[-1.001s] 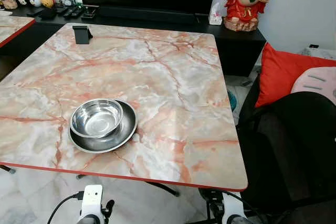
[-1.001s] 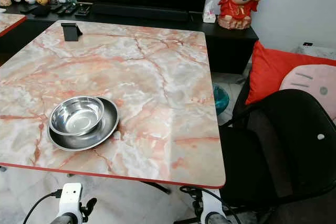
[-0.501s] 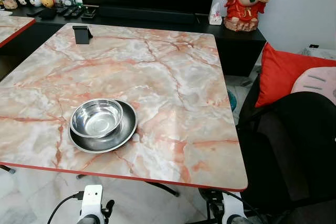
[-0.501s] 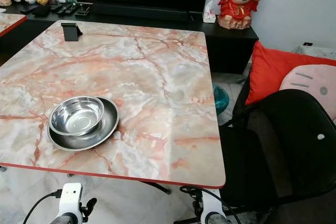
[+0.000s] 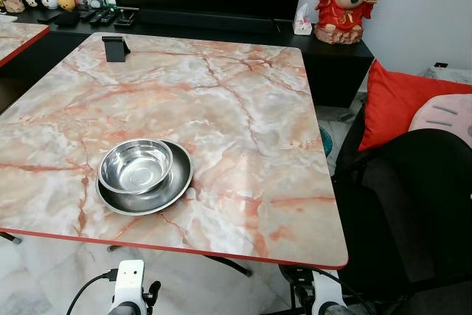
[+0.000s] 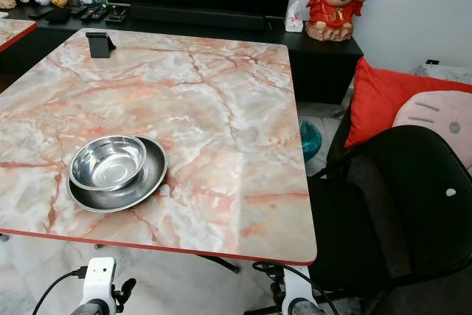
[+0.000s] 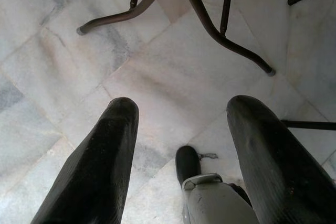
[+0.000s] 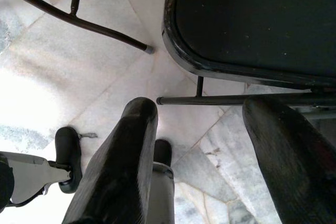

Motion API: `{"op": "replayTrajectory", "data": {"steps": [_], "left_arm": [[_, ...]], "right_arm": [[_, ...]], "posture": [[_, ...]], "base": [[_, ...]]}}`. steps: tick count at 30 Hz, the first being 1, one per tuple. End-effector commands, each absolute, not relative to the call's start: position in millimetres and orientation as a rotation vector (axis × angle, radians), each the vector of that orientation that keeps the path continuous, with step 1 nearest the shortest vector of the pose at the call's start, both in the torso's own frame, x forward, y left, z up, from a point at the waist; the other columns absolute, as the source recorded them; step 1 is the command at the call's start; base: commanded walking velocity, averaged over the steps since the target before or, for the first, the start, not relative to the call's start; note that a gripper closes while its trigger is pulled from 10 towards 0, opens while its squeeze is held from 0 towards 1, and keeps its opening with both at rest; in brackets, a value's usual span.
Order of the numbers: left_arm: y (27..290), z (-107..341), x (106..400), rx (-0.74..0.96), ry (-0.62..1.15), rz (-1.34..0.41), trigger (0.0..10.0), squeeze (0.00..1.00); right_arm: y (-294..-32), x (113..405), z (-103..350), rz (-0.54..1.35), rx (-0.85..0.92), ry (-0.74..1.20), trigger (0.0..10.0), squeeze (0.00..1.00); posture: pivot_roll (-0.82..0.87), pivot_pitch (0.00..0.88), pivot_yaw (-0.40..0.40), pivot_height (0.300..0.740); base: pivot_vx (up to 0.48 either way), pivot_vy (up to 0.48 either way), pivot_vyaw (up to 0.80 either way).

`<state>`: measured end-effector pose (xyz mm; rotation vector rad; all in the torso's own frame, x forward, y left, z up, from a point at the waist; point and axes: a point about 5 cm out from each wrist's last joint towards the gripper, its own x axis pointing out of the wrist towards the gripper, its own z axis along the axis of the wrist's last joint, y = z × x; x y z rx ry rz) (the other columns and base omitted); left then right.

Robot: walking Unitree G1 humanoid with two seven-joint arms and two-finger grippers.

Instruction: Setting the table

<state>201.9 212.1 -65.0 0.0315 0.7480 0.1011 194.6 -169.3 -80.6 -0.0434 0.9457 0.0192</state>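
A shiny steel bowl (image 5: 136, 165) sits nested in a round steel plate (image 5: 168, 191) near the front-left edge of the pink marble-patterned table (image 5: 243, 108); judging by this, one setting is laid, other places remain. Left gripper (image 7: 181, 145) and right gripper (image 8: 202, 145) hang splayed and empty over the floor.

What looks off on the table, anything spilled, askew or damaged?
Nothing spilled or damaged. The steel bowl sits off-centre in the steel plate, toward its far-left rim, near the table's front edge. A black stand sits at the far corner.

Marble table (image 5: 243, 108): broad open top.
Steel bowl (image 5: 136, 165) nested in steel plate (image 5: 175, 182) near front-left edge; phone stand (image 5: 114, 47) far-left corner; black chair (image 5: 413, 204) flanks right side.
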Motion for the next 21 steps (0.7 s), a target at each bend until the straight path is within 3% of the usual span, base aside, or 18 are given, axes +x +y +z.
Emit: {"op": "replayTrajectory", "data": {"steps": [1, 21], "left_arm": [[221.0, -64.4, 204.8, -0.013, 0.800, 0.117, 10.0, 0.00], [228.5, -63.8, 202.8, -0.009, 0.799, 0.145, 10.0, 0.00]], "right_arm": [[-192.1, 194.5, -77.2, -0.090, 0.153, 0.891, 10.0, 0.00], [-186.9, 188.0, -81.1, -0.111, 0.213, 0.896, 10.0, 0.00]], "posture": [[-0.09, 0.000, 0.034, 0.719], [-0.08, 0.000, 0.032, 0.719]], "base": [[0.000, 0.000, 0.00], [0.000, 0.000, 0.00]]}}
